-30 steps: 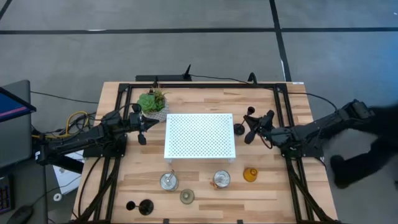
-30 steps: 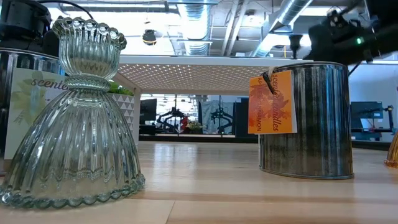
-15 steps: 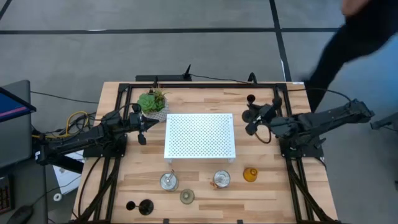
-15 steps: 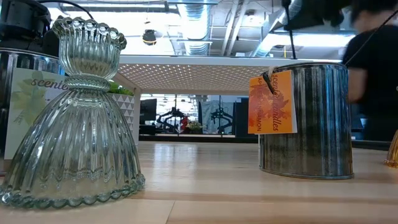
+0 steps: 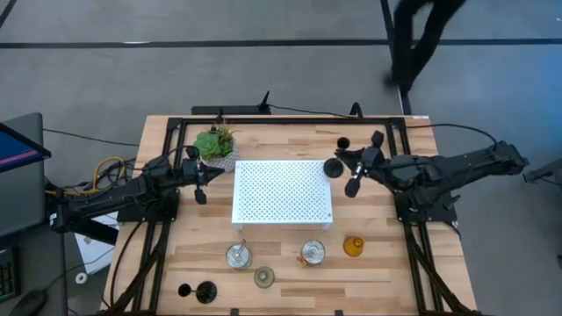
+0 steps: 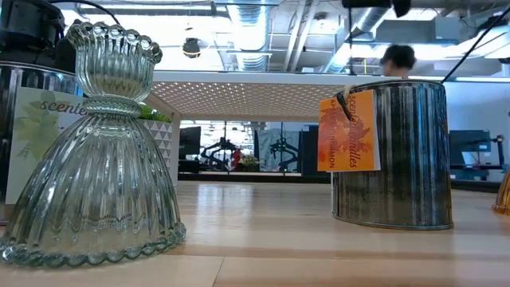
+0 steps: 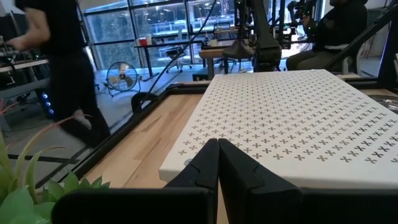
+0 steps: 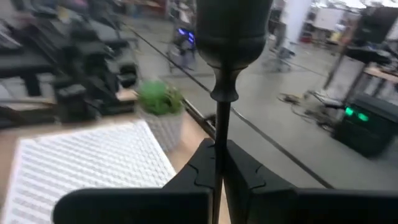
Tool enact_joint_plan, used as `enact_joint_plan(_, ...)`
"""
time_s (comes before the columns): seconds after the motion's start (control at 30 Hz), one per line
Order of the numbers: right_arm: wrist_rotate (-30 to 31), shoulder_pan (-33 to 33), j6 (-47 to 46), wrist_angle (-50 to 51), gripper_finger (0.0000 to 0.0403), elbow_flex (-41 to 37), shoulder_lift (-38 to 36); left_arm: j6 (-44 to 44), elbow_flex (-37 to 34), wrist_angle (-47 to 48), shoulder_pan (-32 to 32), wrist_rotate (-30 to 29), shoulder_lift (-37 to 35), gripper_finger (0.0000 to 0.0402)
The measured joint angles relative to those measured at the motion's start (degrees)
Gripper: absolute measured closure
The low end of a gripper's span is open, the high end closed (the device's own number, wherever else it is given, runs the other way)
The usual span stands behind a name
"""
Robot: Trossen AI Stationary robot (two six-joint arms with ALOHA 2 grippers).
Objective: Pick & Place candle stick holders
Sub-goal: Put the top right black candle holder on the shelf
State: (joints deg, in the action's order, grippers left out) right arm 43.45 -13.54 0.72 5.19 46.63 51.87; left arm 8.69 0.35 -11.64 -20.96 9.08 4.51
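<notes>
My right gripper [image 5: 349,160] is shut on a black thin-stemmed candle stick holder [image 5: 337,156] and hangs above the right edge of the white perforated platform [image 5: 282,191]. My left gripper [image 5: 200,183] waits shut beside the plant [image 5: 215,143], left of the platform. Along the near side stand two silvery tins [image 5: 238,255] [image 5: 313,253], an amber holder [image 5: 353,247] and a pale green one [image 5: 264,277]. Another black holder [image 5: 198,291] lies on its side at the near left. My right gripper pinches the black holder's thin stem [image 8: 220,134] between its two fingers, below the cup [image 8: 233,25]. The fingers come roughly level from the table's right and lie across the stem. The holder is lifted clear and tilted, cup [image 5: 343,141] toward the far edge, round base [image 5: 333,167] nearer.
The dark frame rails [image 5: 290,120] run round the table's edges. The low view has the ribbed glass holder [image 6: 96,151] and a metal tin with an orange tag [image 6: 394,151] close by. A person [image 5: 420,35] is on the floor beyond the far edge.
My right gripper has risen well above the table with the black holder and gone a little toward the platform, rolling as it went. The holder hangs higher and tilted. A person has walked round from the table's right side to beyond its far edge.
</notes>
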Motion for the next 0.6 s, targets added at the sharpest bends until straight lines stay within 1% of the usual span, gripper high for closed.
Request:
enact_joint_plan(0.17, -10.81, 3.90, 0.78, -5.06, 0.0403, 0.02, 3.11, 0.00, 0.00, -0.02, 0.01, 0.00, 0.00, 0.0394)
enact_joint_plan(0.5, -24.23, 12.52, -0.63, -9.62, 0.0403, 0.02, 8.03, 0.00, 0.01, -0.07, -0.01, 0.00, 0.00, 0.0394)
enact_joint_plan(0.6, -29.89, 14.83, -0.75, -13.73, 0.0403, 0.00, 9.64, 0.00, 0.00, -0.07, -0.01, 0.00, 0.00, 0.0394)
